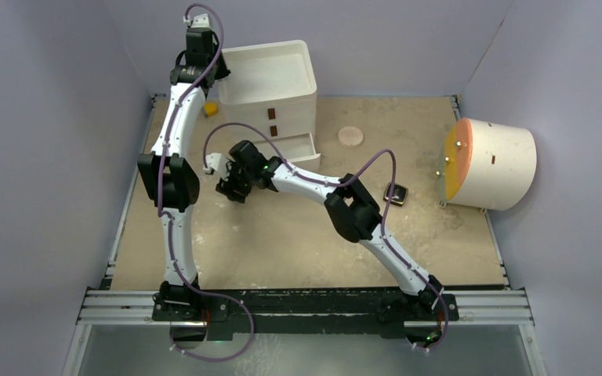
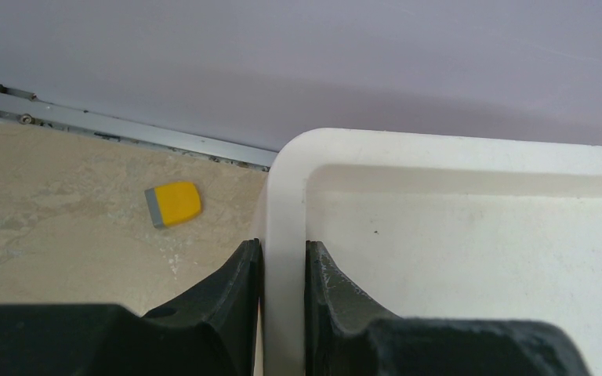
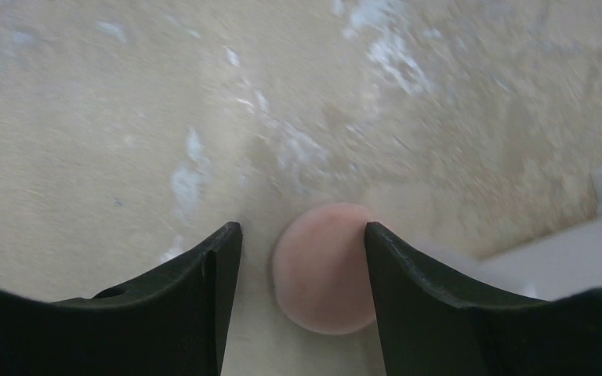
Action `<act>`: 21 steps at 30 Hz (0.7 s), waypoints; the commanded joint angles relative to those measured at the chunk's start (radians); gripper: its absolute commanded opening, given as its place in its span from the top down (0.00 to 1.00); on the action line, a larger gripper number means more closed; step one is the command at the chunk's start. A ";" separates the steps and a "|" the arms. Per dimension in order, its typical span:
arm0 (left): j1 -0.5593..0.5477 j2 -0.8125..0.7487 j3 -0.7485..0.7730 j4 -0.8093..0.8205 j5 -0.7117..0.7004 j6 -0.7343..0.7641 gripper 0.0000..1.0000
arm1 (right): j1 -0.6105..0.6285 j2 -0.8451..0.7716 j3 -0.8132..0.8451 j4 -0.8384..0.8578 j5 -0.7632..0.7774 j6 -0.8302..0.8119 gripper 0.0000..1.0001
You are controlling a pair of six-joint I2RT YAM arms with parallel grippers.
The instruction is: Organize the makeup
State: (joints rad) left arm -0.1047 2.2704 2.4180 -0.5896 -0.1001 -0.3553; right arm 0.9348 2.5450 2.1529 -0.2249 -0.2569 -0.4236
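— What's off-task here?
— Yellow block (image 2: 174, 204), flat on the tan table (image 1: 282, 243) at my far left. It's just beside the white drawer unit (image 1: 269, 78), not touching.
— Unit's state?
— Open tray top, two brown-handled drawers shut, a third below them pulled out.
— Else?
— Cream cylinder (image 1: 502, 164) on its side at my right, orange face toward centre.

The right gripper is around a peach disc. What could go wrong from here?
The peach disc lies flat and off centre in the right gripper, close to one finger; when the jaws close, they may push it sideways or slip off its edge. The left gripper clamps the rim of the white organizer; any pull there could shift it.
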 commanded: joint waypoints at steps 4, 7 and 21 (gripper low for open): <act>0.001 0.036 -0.029 -0.104 0.125 -0.033 1.00 | -0.091 0.024 -0.004 -0.204 0.030 0.061 0.50; 0.004 0.033 -0.030 -0.105 0.119 -0.033 1.00 | -0.093 0.018 0.000 -0.218 0.018 0.067 0.71; 0.007 0.039 -0.033 -0.101 0.121 -0.034 1.00 | -0.080 -0.368 -0.337 -0.014 -0.056 0.183 1.00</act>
State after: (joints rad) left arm -0.1001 2.2704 2.4168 -0.5854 -0.0841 -0.3481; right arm 0.8505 2.3539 1.9045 -0.2958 -0.2798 -0.3023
